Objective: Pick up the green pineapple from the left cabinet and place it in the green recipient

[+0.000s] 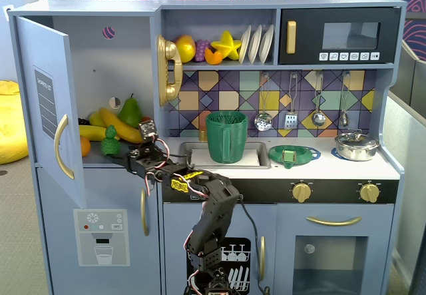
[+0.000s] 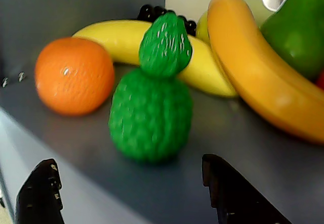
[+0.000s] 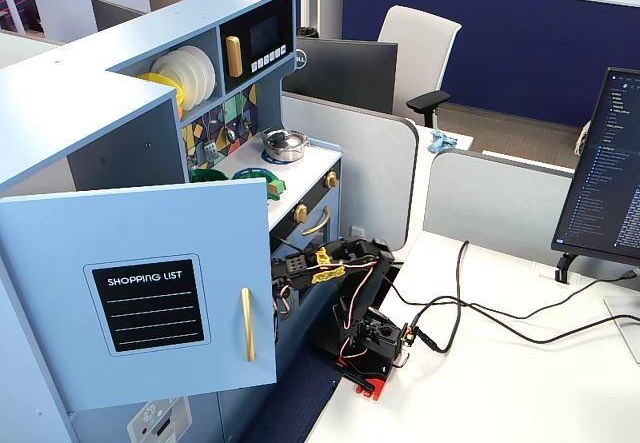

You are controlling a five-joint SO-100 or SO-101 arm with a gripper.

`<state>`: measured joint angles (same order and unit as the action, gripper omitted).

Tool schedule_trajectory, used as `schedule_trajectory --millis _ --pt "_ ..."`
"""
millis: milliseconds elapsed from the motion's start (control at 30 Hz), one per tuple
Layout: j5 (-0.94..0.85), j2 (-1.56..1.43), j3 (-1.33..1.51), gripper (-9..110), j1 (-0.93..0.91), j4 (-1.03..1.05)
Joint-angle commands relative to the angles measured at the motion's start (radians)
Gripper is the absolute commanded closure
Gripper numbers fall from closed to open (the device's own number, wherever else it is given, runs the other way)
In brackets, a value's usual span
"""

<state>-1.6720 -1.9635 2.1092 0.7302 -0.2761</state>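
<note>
While the gripper (image 2: 131,193) is held with jaws spread wide and empty, the green pineapple (image 2: 152,100) stands upright on the left cabinet (image 1: 50,95) shelf, just beside an orange (image 2: 73,75). Jaws should be advanced level, centred on the bumpy body, banana (image 2: 263,77) avoided.

Light: bright and even in both fixed views, like a room with big lamps.
Shadows: the cabinet (image 1: 86,68) is darker inside.
Glare: small white shiny spots on the pineapple (image 2: 152,107) and orange (image 2: 74,75).
Blur: the wrist view is soft; the banana (image 2: 258,77) looks fuzzy.
Tool (image 2: 134,191): dark, blurry tips.
</note>
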Motion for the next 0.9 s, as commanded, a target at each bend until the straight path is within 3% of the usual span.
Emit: schedule_trajectory --millis 0,500,867 --pt "0.025 0.051 -0.152 69 0.02 -0.038" --pt "0.118 0.112 -0.21 58 -0.012 0.026" --pt "0.097 0.221 -0.293 59 -0.038 0.023"
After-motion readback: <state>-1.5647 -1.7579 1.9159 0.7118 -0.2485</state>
